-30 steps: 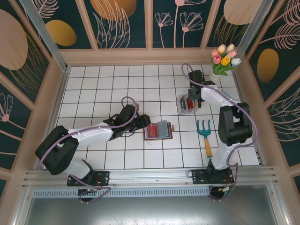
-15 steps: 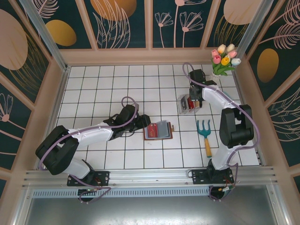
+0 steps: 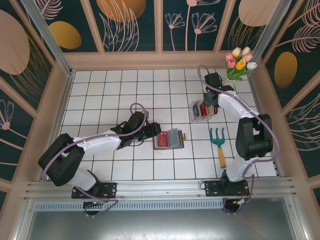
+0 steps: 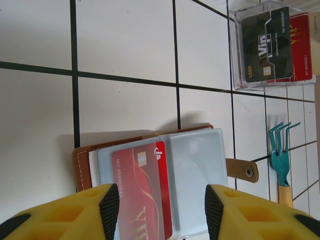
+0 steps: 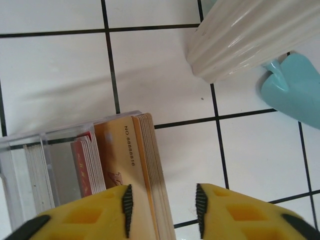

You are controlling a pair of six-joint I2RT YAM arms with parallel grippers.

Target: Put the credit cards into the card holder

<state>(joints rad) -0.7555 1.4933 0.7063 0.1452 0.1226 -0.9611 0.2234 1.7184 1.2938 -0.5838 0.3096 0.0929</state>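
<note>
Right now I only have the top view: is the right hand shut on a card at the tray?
Observer: No. In the right wrist view the right hand is open, with the edge of the orange card stack between its fingers.
Operator: And the left hand?
Observer: Open too, in the left wrist view, its fingers spread over the holder.
</note>
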